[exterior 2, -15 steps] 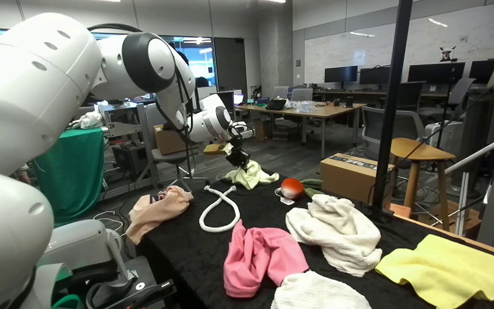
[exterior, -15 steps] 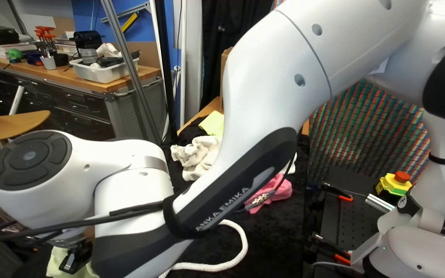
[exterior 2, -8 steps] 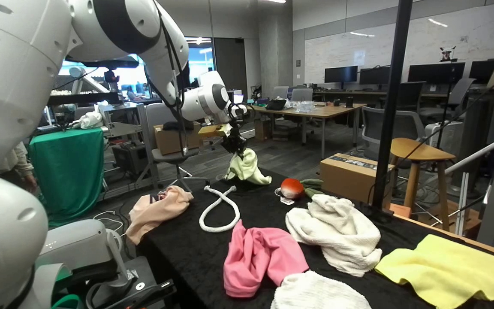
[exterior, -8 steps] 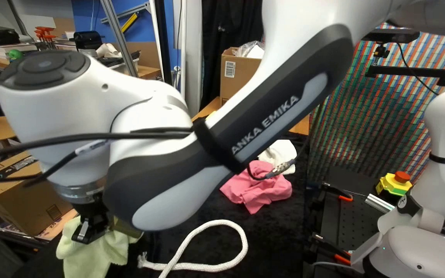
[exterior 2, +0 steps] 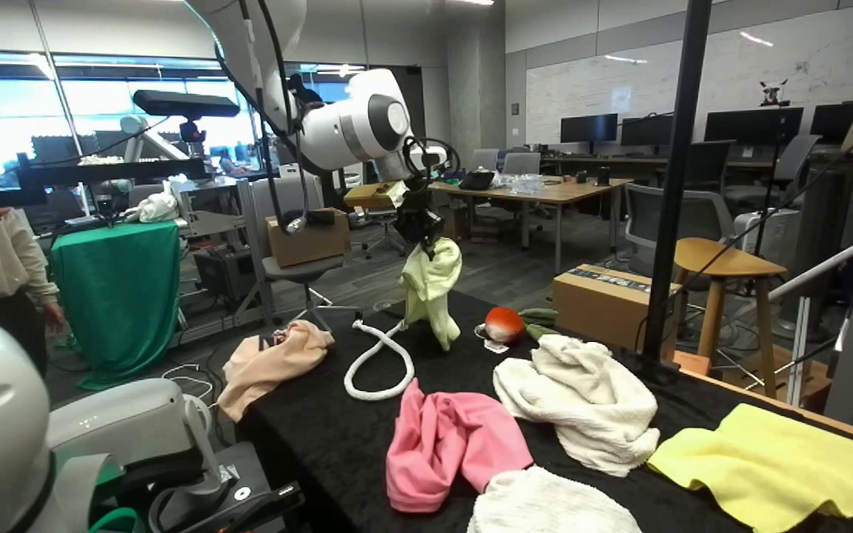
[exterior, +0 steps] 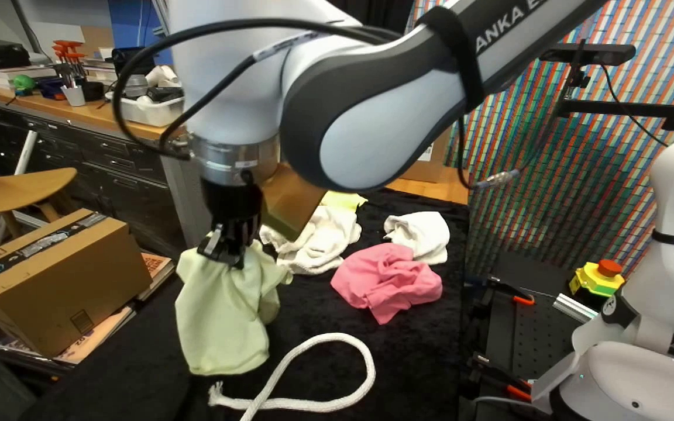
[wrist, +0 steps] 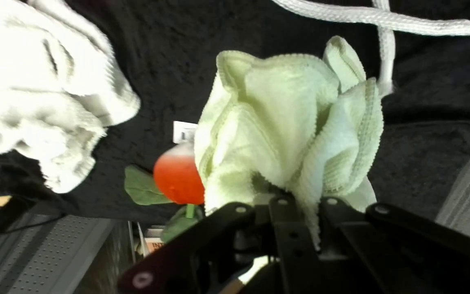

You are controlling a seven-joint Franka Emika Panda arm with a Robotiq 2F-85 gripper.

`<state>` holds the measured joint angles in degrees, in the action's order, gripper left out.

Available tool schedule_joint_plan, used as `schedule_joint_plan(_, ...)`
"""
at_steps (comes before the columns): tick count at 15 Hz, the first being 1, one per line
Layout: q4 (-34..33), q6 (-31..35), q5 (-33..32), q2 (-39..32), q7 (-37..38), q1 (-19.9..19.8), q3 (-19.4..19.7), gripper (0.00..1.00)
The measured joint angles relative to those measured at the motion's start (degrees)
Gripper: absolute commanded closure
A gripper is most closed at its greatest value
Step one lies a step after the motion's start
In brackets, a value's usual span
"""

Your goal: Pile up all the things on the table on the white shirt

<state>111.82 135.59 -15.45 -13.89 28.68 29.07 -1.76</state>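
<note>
My gripper (wrist: 307,202) is shut on the pale yellow-green cloth (wrist: 284,118). The cloth hangs in folds over the black table (exterior 2: 323,444); whether its lowest corner touches is hard to tell. Beside it lies a red-orange rounded object (exterior 2: 504,326) with green leaves and a white tag, partly covered by the cloth in the wrist view. A white rope (exterior: 313,404) lies looped close by. The off-white crumpled garment, the white shirt (exterior 2: 582,400), shows in both exterior views with nothing piled on it. Nearer that camera sits the pink cloth (exterior 2: 426,451).
A smaller white cloth (exterior 2: 552,503) touches the pink one. Bright yellow fabric (exterior 2: 789,466) lies by the white shirt. Peach fabric (exterior 2: 278,363) drapes over a table edge. A cardboard box (exterior: 68,280) stands beyond the table, and a dark pole (exterior 2: 674,200) rises at its edge.
The gripper has risen with the pale yellow-green cloth, which was bunched on the table's far end and now dangles. The arm has swung inward, toward the rope and the red-orange object.
</note>
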Motion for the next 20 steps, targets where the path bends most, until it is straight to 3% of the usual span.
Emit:
schedule_joint_plan(7, 16.0, 3.0, 3.7, 16.0, 0.3, -14.7, -0.3, 0.98)
schedule_joint_plan(13, 24.4, 6.6, 4.0, 21.2, 0.0, -26.8, 2.1, 0.98)
schedule_joint_plan(19, 27.5, 8.1, 3.9, 20.9, -0.9, -32.0, 3.2, 0.97)
schedule_joint_plan(20, 27.8, 8.1, 3.9, 20.8, -1.0, -32.0, 3.1, 0.81)
